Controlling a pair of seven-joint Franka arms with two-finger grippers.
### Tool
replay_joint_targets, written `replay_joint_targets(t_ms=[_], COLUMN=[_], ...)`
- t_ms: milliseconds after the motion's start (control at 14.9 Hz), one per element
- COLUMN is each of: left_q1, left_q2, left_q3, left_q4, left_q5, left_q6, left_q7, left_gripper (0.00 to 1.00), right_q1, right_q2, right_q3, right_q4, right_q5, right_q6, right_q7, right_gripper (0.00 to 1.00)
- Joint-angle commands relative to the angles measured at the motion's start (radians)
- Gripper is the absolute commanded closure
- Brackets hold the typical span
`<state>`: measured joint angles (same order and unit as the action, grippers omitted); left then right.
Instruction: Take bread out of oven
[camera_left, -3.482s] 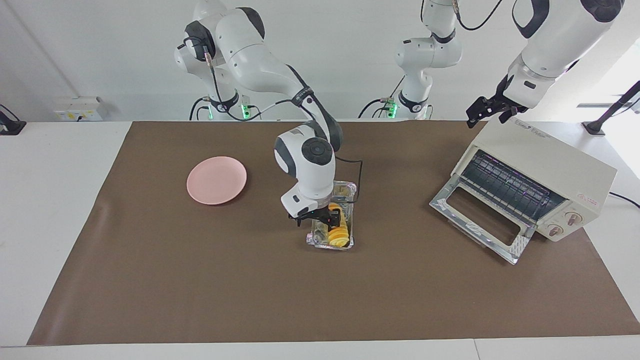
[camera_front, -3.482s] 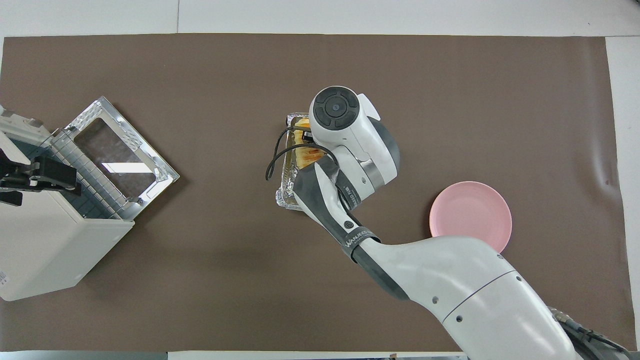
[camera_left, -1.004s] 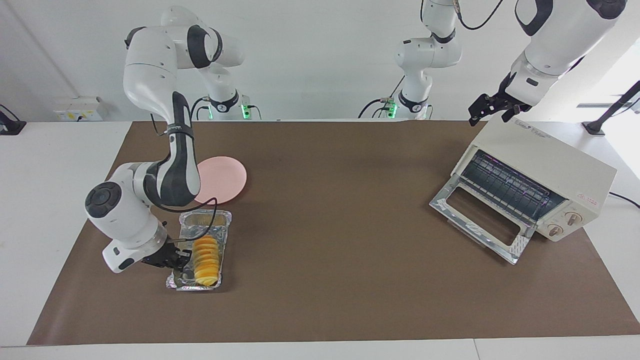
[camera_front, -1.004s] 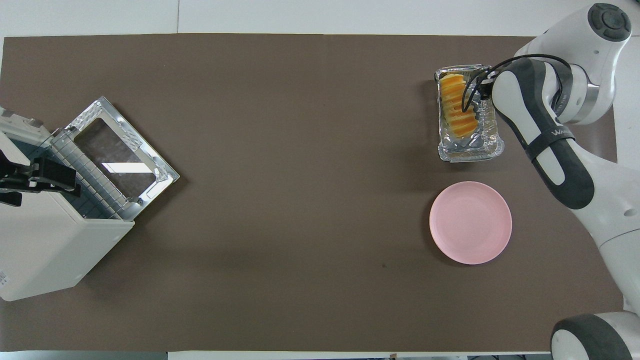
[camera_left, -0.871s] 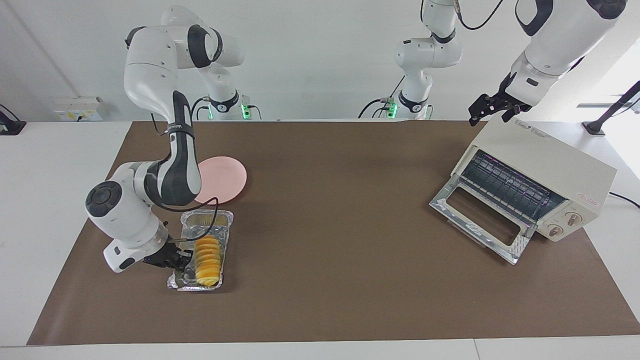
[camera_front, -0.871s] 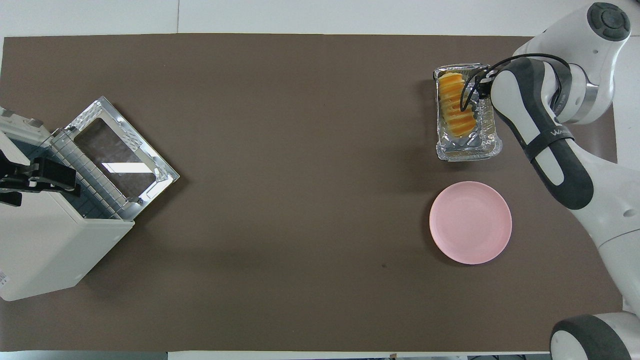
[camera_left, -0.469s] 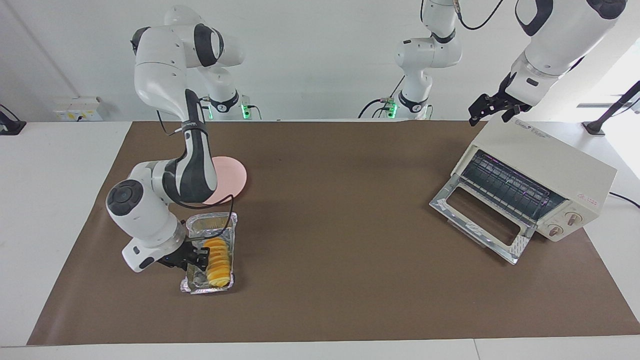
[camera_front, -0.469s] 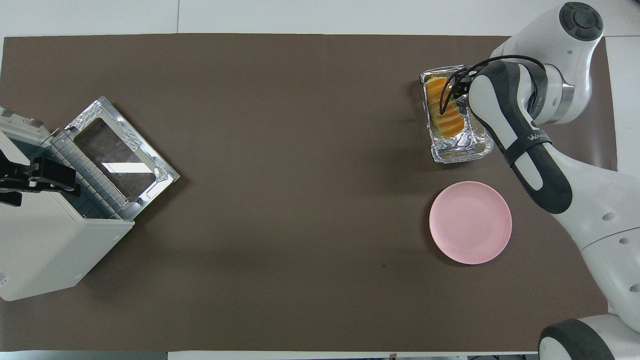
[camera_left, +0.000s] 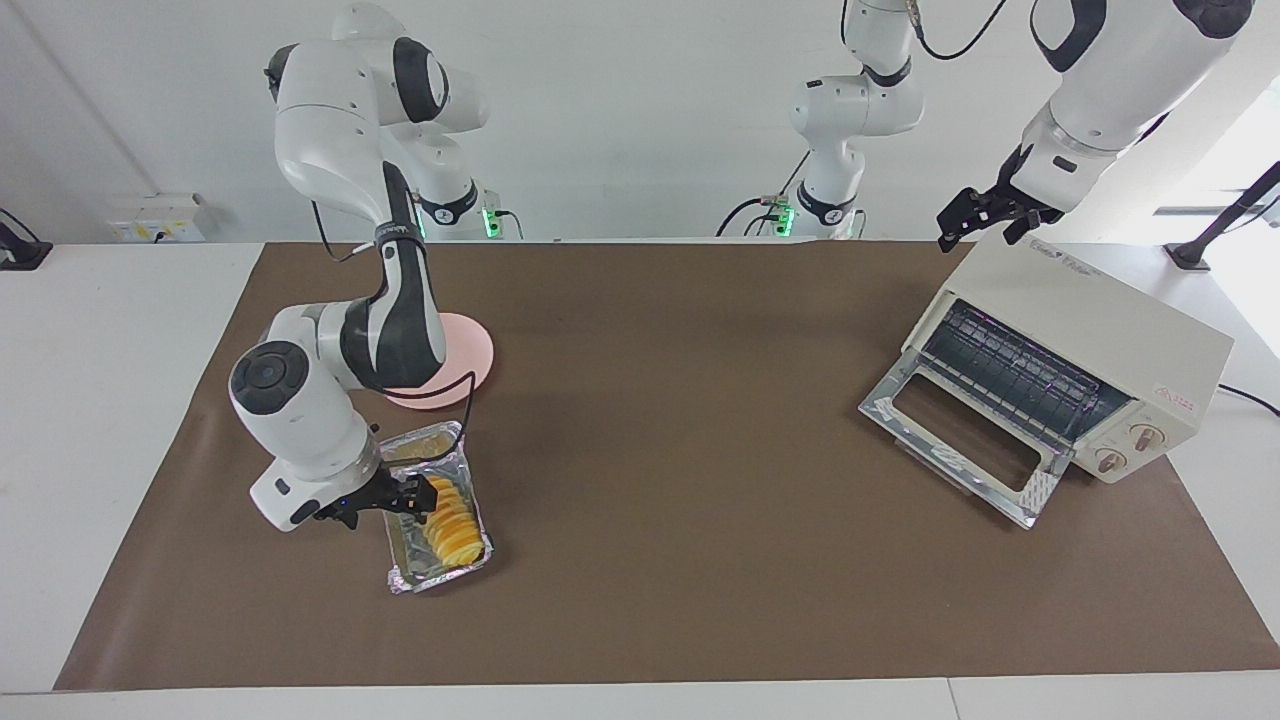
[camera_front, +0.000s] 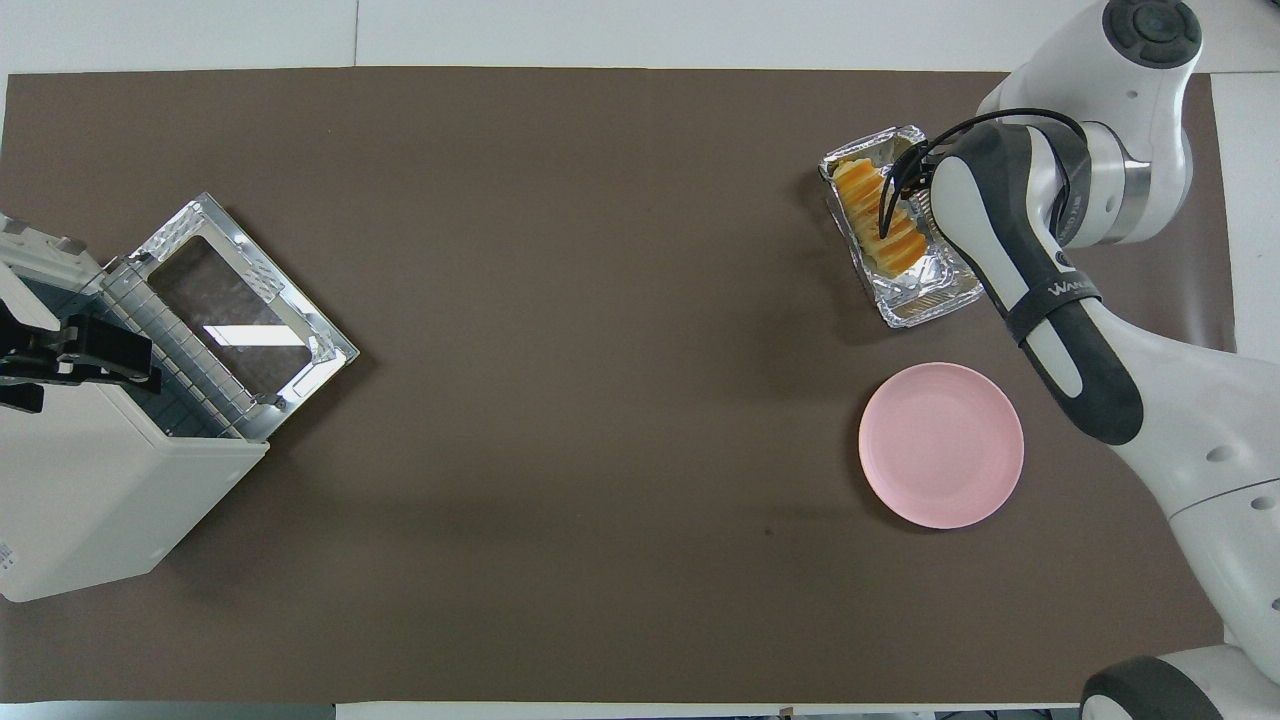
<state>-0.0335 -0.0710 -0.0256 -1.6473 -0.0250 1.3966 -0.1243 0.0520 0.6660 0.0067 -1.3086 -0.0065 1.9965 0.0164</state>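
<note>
White right arm (camera_front: 1050, 290) reads "WANJEE" (partly legible) above bread (camera_front: 880, 225).

Right hand (camera_left: 405, 497): fingertips wide open over foil tray (camera_left: 470, 560), not gripping tray rim or bread (camera_left: 452, 522); in overhead view, hand covered by own forearm.
Pink plate (camera_left: 478, 352): part hidden by right arm in facing view.
Oven (camera_front: 90, 500): cut off by overhead view's edge; knobs not visible there.
Left hand (camera_left: 985, 215): fingertip gap too small to read; partly cropped in overhead view.
</note>
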Motion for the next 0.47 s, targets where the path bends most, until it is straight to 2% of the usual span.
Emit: replay_joint_targets(t_ms=[0,268,402], left_q1=[0.014,0.014,0.014], left_q2=[-0.001,-0.001,-0.001], left_q3=[-0.010,-0.010,-0.010], left_q4=[0.007,0.007,0.007], left_q5=[0.016,0.016,0.016], left_q6=[-0.018,-0.018,-0.018], left_q7=[0.014,0.014,0.014], left_gripper=[0.00,0.00,0.00], right_q1=[0.032,0.055,0.065], right_q2=[-0.029,-0.032,-0.054], right_q3=[0.006,0.006,0.006], right_q4=[-0.037,-0.044,-0.105], right_q5=[-0.021,-0.023,-0.032], right_q6=[-0.027,-0.050,-0.021], right_q7=[0.011,0.005,-0.009], right_gripper=[0.00,0.00,0.00])
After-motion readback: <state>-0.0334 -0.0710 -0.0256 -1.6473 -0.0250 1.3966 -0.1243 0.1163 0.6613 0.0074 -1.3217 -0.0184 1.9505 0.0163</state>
